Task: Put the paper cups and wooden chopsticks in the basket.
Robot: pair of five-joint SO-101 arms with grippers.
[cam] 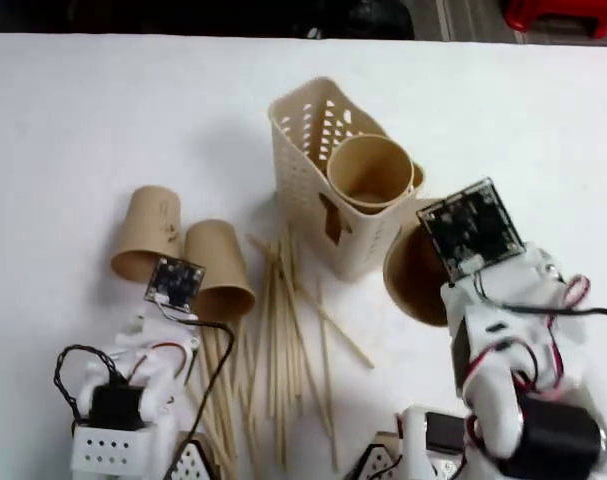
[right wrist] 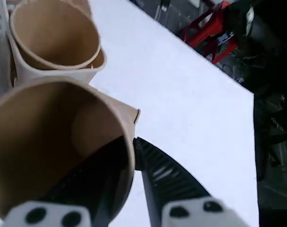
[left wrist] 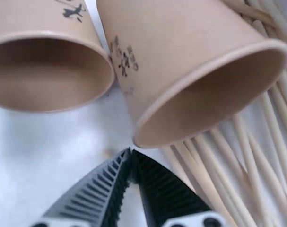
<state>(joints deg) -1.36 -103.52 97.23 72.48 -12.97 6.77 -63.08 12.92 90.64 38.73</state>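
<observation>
Right wrist view: my right gripper (right wrist: 131, 142) is clamped on the rim of a brown paper cup (right wrist: 53, 137), just beside the cream slotted plastic basket (cam: 303, 170) holding another upright cup (cam: 371, 170). My left gripper (left wrist: 132, 153) has its jaws together, near two tipped-over tan cups (left wrist: 190, 61) and loose wooden chopsticks (cam: 278, 330).

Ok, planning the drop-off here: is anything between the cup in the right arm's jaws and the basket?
Nothing visible lies between the held cup and the basket, which are side by side. But nested cups already fill the side of its opening nearest the held cup.
</observation>
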